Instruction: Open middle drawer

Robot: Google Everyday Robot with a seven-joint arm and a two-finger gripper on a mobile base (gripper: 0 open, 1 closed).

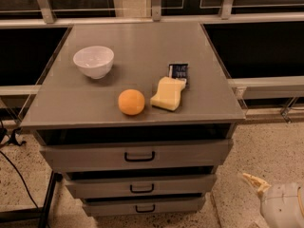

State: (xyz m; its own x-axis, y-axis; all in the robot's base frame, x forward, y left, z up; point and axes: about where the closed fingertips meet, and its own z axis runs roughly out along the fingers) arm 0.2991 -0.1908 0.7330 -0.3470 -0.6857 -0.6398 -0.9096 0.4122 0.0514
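Observation:
The grey cabinet has three flat-fronted drawers, each with a small black bar handle. The middle drawer is the second one down and sits shut, level with the others. Its handle is at the centre of the front. The top drawer is above it and the lowest drawer is below it. My gripper is at the bottom right corner of the view, low beside the cabinet and to the right of the drawers, touching nothing. Part of it is cut off by the frame edge.
On the cabinet top stand a white bowl, an orange, a yellow sponge and a small dark packet. Black cables and a stand leg lie on the speckled floor at left. A railing runs behind.

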